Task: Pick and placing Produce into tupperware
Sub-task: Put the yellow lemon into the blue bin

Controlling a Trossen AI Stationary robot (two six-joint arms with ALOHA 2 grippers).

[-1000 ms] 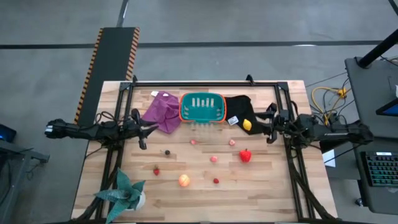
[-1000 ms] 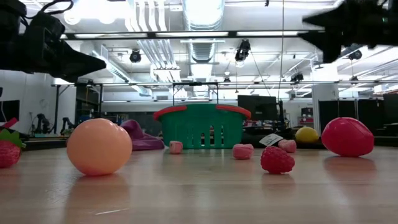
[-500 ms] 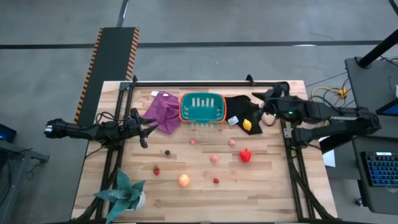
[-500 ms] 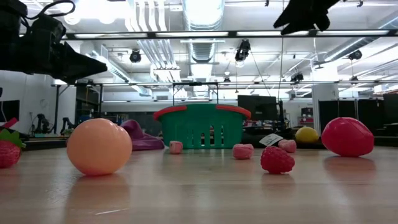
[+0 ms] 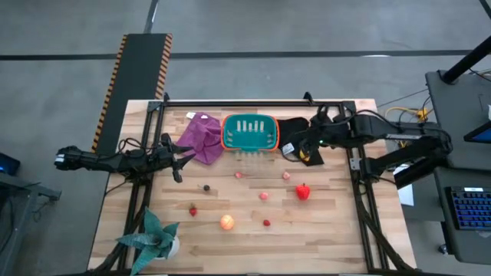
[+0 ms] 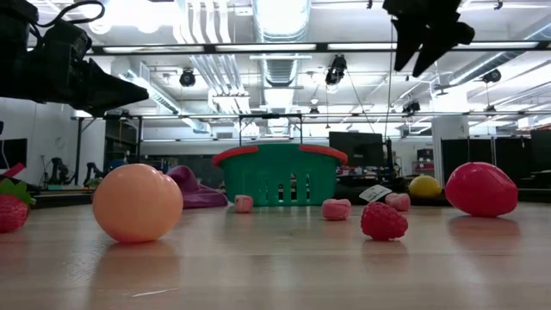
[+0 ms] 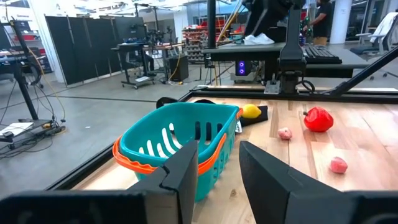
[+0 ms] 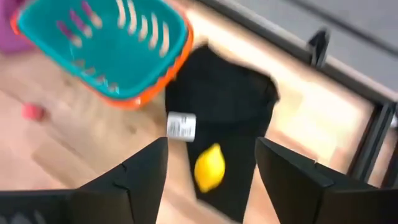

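Setting: wooden table [image 5: 253, 238] in a big workshop, seen from above; everything below is placed relative to the teal basket [image 5: 249, 132] at the back middle.
Basket: upright, nothing visible inside, a purple cloth [image 5: 199, 136] touching its left side and a black cloth [image 5: 295, 130] on its right.
Lemon: the yellow lemon [image 8: 209, 167] lies on the black cloth, just right of the basket, its long axis tilted, pointing roughly toward the table's back edge.
Right gripper: the right gripper [image 8: 211, 163] hangs above the black cloth with the lemon directly under the gap, fingers spread wider than the fruit, holding nothing.
Left gripper: the left gripper [image 7: 217, 171] waits left of the purple cloth, fingers narrowly parted, empty, aimed at the basket.
Other produce: red pepper [image 5: 303, 192], peach ball [image 5: 227, 222] and small pieces scattered in front of the basket.
Judgement: right arm is nearer; a straight descent looks enough.
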